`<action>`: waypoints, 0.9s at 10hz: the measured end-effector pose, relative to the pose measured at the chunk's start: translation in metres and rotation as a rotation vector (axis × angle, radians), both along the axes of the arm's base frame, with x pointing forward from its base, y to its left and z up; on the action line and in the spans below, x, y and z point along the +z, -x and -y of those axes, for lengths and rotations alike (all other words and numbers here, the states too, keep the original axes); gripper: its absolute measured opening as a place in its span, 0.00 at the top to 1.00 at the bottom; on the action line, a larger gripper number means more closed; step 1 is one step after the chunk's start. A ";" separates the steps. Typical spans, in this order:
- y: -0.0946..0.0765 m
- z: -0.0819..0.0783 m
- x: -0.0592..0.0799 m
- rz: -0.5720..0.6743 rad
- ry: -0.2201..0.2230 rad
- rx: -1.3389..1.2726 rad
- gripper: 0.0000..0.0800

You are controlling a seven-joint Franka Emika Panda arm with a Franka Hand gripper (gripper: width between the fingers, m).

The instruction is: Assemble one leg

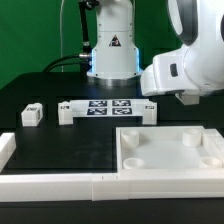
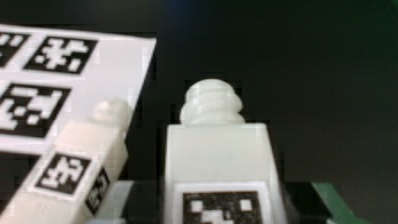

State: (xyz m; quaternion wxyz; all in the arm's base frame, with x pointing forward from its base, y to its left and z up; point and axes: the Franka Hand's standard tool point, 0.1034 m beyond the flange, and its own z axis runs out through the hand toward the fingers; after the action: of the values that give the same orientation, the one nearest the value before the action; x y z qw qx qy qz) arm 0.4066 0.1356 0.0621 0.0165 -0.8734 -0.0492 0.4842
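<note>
In the wrist view a white leg (image 2: pixel 217 150) with a rounded peg on its end and a black-and-white tag on its face sits between my gripper's (image 2: pixel 222 208) dark fingers (image 2: pixel 139 200), which press its two sides. A second leg (image 2: pixel 80 160) stands just beside it, next to the marker board (image 2: pixel 54 75). In the exterior view my gripper (image 1: pixel 186 97) hangs low at the right, mostly hidden by the white wrist; the held leg's end shows just below it. A third leg (image 1: pixel 32 114) stands alone at the exterior view's left.
The marker board (image 1: pixel 100 108) lies mid-table with a white block (image 1: pixel 150 108) at its right end. The large white tray-like part (image 1: pixel 135 150) with raised bosses lies at the front right. A low white wall (image 1: pixel 50 183) runs along the front. The arm's base (image 1: pixel 112 50) stands behind.
</note>
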 end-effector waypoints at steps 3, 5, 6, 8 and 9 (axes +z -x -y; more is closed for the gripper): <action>-0.015 -0.001 0.000 0.210 -0.016 -0.019 0.64; -0.025 0.017 0.029 0.316 -0.026 -0.025 0.64; -0.036 0.022 0.043 0.381 -0.034 -0.032 0.64; -0.057 0.021 0.059 0.575 -0.047 -0.044 0.64; -0.058 0.021 0.058 0.660 -0.050 -0.048 0.64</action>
State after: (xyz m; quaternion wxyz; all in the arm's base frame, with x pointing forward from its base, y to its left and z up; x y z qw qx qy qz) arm 0.4643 0.1144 0.1199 0.0325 -0.9834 -0.0433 0.1734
